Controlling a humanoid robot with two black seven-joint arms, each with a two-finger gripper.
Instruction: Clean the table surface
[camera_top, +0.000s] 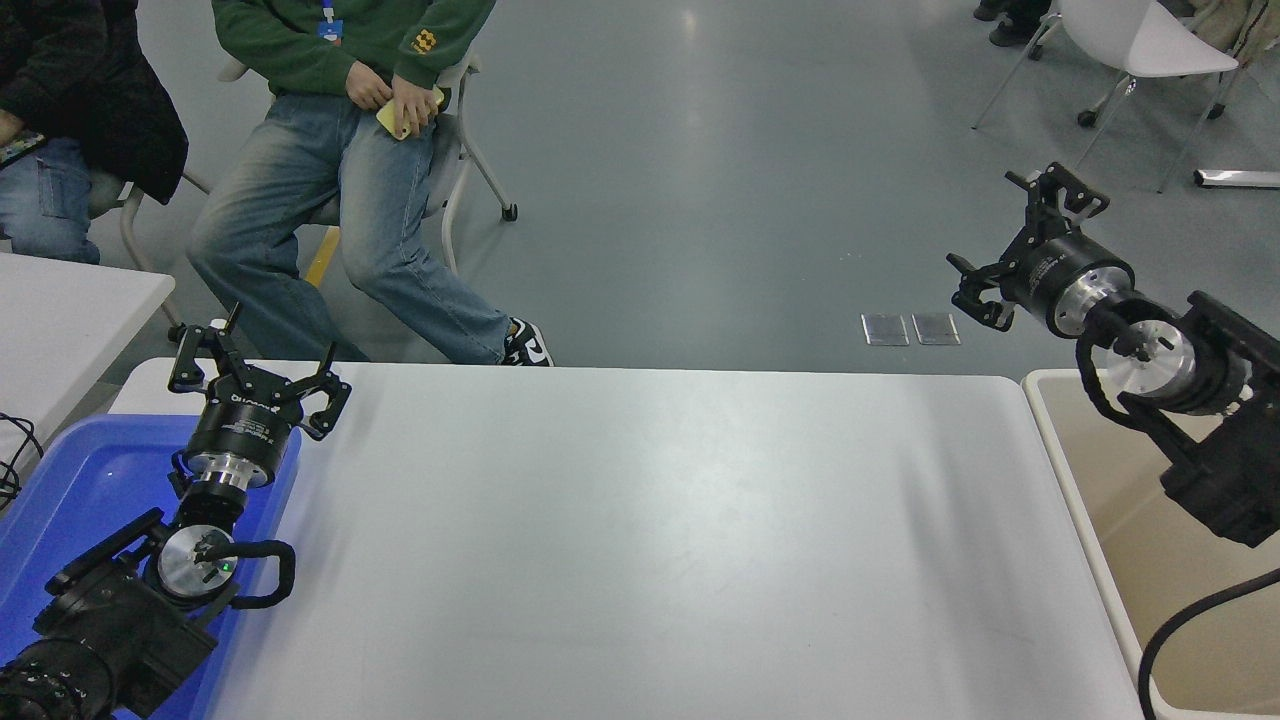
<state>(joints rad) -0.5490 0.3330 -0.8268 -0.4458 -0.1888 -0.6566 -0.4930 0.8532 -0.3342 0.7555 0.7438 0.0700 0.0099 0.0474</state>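
The table surface (640, 540) is a large plain white top with rounded corners and fills the lower middle of the head view. Nothing lies on its bare part. My left gripper (255, 345) is open and empty, parked over the table's far left corner above the blue tray. My right gripper (1025, 240) is open and empty. It is raised in the air beyond the table's far right corner, pointing up and to the left.
A blue tray (70, 490) sits at the table's left end under my left arm. A beige bin (1130, 520) stands to the right of the table. A seated person in jeans (350, 210) is beyond the far edge. A smaller white table (60, 320) is at left.
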